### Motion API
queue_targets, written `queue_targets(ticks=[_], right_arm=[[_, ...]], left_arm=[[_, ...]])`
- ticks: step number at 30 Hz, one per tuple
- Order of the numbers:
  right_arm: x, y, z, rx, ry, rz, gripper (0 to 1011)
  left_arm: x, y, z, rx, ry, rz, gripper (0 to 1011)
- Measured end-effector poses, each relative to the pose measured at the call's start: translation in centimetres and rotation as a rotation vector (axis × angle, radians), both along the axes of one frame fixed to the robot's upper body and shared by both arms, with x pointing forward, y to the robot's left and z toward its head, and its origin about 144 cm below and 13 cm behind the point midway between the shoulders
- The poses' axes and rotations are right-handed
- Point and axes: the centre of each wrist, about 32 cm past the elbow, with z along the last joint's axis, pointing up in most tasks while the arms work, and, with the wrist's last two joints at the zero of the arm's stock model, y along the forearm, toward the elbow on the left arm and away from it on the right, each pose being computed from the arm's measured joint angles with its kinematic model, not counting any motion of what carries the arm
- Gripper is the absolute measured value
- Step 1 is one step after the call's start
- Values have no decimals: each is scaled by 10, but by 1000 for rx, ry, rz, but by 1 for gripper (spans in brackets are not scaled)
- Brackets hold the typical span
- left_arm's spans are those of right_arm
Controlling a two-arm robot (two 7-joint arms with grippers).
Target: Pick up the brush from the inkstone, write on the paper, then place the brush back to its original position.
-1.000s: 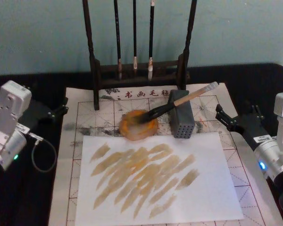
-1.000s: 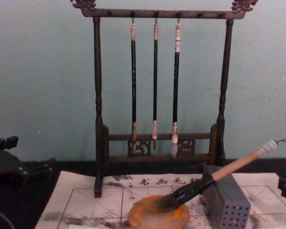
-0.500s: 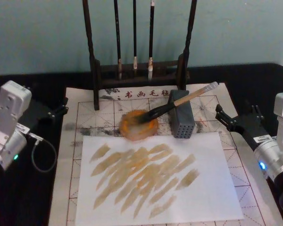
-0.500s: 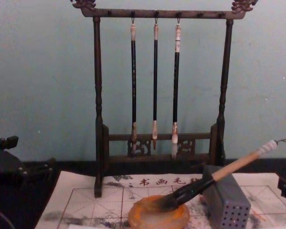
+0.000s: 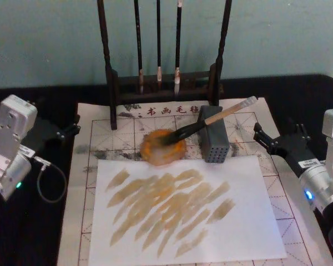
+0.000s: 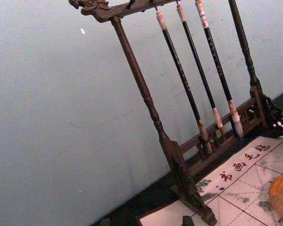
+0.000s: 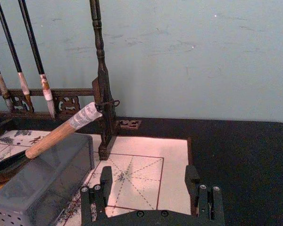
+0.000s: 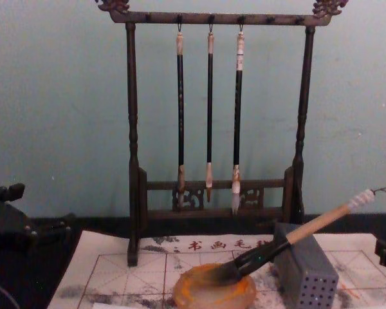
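Paper (image 5: pixel 102 124) with red grid partly hidden under white sheet (image 5: pixel 241 221) streaked tan. One wooden rack (image 8: pixel 132 129), top cut off in head view, three thin brushes (image 8: pixel 209 109) hanging. One grey box (image 5: pixel 213 141) propping brush (image 5: pixel 211 118), bristles in inkstone (image 5: pixel 162 148). Left gripper (image 5: pixel 69 130) parked beside paper's left edge, opening hard to tell. Right gripper (image 7: pixel 151 181) at right edge, fingers spread, empty.

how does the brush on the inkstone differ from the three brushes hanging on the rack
The brush lies slanted, bristles in the inkstone and handle propped on the grey box; the three hanging brushes hang upright from the rack, touching nothing below. The brush is thick with a pale tan handle; the hanging ones are thin and black-handled. Its bristles are dark with ink; theirs are pale. All have pale upper ends.
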Motion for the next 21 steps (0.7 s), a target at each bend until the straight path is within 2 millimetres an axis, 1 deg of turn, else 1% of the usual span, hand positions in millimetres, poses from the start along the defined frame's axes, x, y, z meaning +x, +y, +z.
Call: queue_targets(ticks=[21], right_arm=[[0,0,0,0,0,0,1000]], left_arm=[[0,0,0,0,0,0,1001]])
